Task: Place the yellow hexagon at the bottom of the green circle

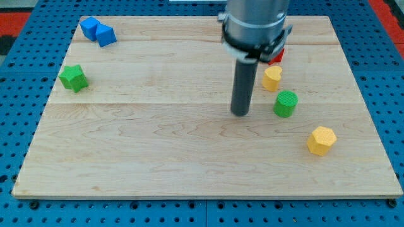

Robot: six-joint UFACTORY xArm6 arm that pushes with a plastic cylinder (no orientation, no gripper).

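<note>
The yellow hexagon (321, 140) lies on the wooden board at the view's lower right. The green circle (285, 103) stands up and to the left of it, a short gap between them. My tip (240, 113) rests on the board to the left of the green circle, about a block's width from it, and well up-left of the yellow hexagon. It touches no block.
A second yellow block (272, 78), heart-like, sits just above the green circle. A red block (276, 55) is partly hidden behind the arm. A green star (74, 77) lies at the left. A blue block (98, 31) sits at the top left. The board's edge (208, 197) runs along the bottom.
</note>
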